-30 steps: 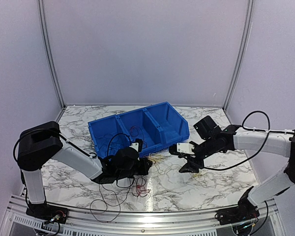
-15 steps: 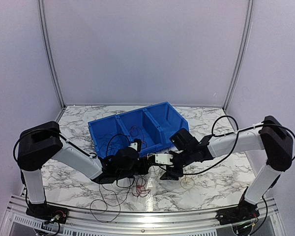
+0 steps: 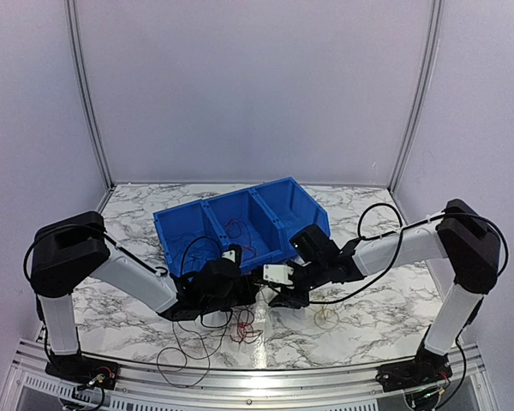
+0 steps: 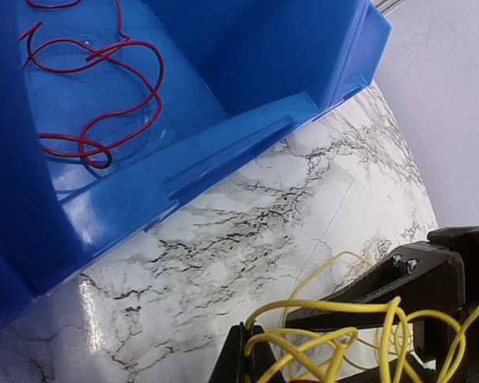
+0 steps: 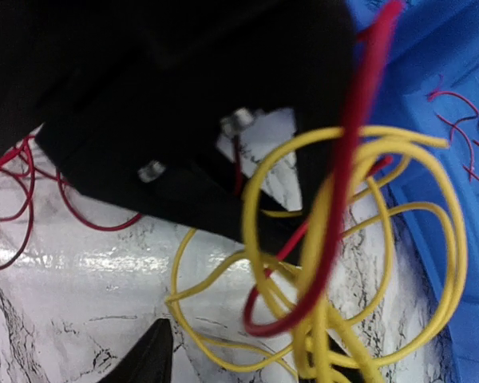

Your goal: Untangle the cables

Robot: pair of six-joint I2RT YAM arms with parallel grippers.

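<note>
Closest to the front edge, a thin dark cable (image 3: 185,355) is lying in a big loose loop on the marble table (image 3: 385,317). Just beside it, a little bunch of red cables (image 3: 245,329) is curling on the tabletop. A bit further in, the two claws are sitting nose to nose, very near each other. The left claw (image 3: 255,292) is pointing in low from the left and the right claw (image 3: 280,300) is pointing in from the right. A tangle of yellow cables (image 4: 327,339) is looping between them, with one red cable (image 5: 342,199) running through the yellow loops. The loops are bunching right at the left claw's black finger (image 4: 233,361), and that claw is pinching them. The right claw is about half open, with one fingertip (image 5: 153,351) showing clearly. One small yellow loop (image 3: 326,318) is lying alone on the table just right of the claws. Behind all this, a blue bin (image 3: 307,229) with three pockets is sitting. In the middle pocket, loose red wire (image 3: 236,229) is lying in curls on the floor, well apart from the tangle.
</note>
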